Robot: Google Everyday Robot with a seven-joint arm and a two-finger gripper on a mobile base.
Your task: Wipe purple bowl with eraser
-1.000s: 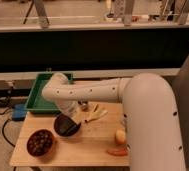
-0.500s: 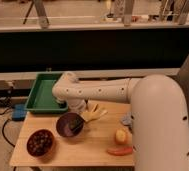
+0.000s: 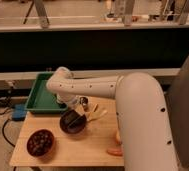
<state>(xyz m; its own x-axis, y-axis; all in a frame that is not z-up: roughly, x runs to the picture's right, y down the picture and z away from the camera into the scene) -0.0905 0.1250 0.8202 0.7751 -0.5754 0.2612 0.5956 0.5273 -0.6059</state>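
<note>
I cannot tell how the jaws of the gripper stand above the purple bowl on the tabletop, and the wipe should press lightly so that the bowl does not slide toward the green tray.

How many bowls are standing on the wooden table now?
2. The purple bowl sits mid-table, just under the gripper; a dark red bowl stands at the front left corner. The arm may hide others.
</note>
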